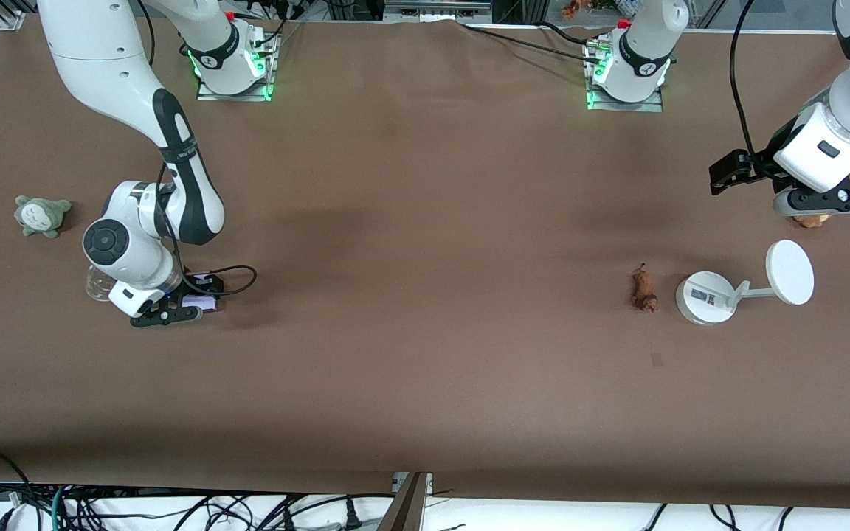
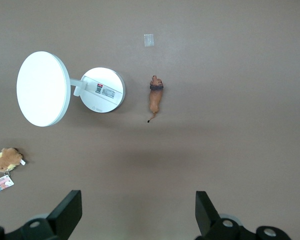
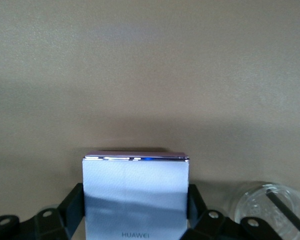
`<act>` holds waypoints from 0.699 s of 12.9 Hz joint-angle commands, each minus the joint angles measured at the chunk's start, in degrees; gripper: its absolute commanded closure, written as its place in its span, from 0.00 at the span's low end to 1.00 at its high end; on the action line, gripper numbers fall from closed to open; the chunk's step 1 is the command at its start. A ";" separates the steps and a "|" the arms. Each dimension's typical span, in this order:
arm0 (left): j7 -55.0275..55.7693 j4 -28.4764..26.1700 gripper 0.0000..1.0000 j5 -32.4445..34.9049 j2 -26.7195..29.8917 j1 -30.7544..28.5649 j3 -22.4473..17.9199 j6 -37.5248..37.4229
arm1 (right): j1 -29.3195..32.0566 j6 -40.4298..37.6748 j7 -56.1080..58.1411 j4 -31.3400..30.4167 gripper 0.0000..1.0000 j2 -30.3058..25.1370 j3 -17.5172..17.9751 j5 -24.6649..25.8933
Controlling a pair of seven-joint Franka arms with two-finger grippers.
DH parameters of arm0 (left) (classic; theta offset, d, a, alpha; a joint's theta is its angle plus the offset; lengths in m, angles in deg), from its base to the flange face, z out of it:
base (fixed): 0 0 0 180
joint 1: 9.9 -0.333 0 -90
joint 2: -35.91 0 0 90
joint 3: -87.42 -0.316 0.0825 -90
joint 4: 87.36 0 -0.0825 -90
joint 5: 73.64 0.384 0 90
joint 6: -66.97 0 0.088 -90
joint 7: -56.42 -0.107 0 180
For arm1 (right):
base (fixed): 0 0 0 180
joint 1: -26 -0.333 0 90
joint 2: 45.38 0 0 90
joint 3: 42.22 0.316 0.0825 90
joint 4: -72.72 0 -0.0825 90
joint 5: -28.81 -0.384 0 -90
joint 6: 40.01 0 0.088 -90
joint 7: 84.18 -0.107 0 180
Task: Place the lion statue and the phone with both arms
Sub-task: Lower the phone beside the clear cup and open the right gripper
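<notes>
**Letting go of the phone low at one end, open claw high at the other**

Letting go of the phone, the right claw sits low at the tabletop toward the right arm's end; its fingers are at the two long sides of the pale slab, which shows "HUAWEI" lettering in the right wrist view. A clear glass stands just beside that claw, and a grey-green plush lies farther from the front camera, nearer the table's end.

The left claw hangs up in the air toward the left arm's end, fingers spread wide with nothing between them. The lion statue lies flat on the tabletop, untouched, just beside the round base of a white stand that carries a disc. A brown plush toy with a card tag lies near the stand, mostly hidden under the left claw in the front view.
</notes>
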 commanded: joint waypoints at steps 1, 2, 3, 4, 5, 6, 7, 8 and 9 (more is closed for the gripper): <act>-0.22 -0.78 0.00 -0.09 0.67 0.03 0.06 0.75 | 0.32 0.91 2.18 -1.09 0.06 -1.09 0.35 -1.83; -0.22 -0.78 0.00 -0.09 0.67 -0.06 0.06 0.75 | 0.32 0.83 2.26 -1.00 0.01 -1.27 0.35 -1.83; -0.22 -0.78 0.00 -0.09 0.67 -0.06 0.06 0.75 | 0.32 0.57 2.26 -0.91 0.01 -1.53 0.35 -1.83; -0.22 -0.78 0.00 -0.09 0.67 -0.06 0.06 0.75 | 0.32 0.30 2.70 -0.83 0.01 -1.79 0.35 -1.83; -0.22 -0.78 0.00 -0.09 0.67 -0.06 0.06 0.75 | 0.23 0.12 2.79 -0.82 0.01 -3.01 0.35 -1.83; -0.22 -0.78 0.00 -0.09 0.67 0.03 0.06 0.75 | 0.23 -2.05 2.96 -0.56 0.01 -4.68 0.44 -1.83; -0.22 -0.78 0.00 -0.09 0.67 -0.06 0.06 0.84 | 0.23 -5.38 2.97 0.31 0.01 -6.26 0.44 -1.83; -0.22 -0.78 0.00 -0.09 0.67 0.03 0.06 0.75 | 0.23 -8.72 2.88 1.19 0.01 -8.02 0.35 -1.83; -0.22 -0.78 0.00 -0.09 0.67 -0.06 0.06 0.75 | 0.23 -11.62 2.70 1.81 0.01 -9.78 0.27 -1.83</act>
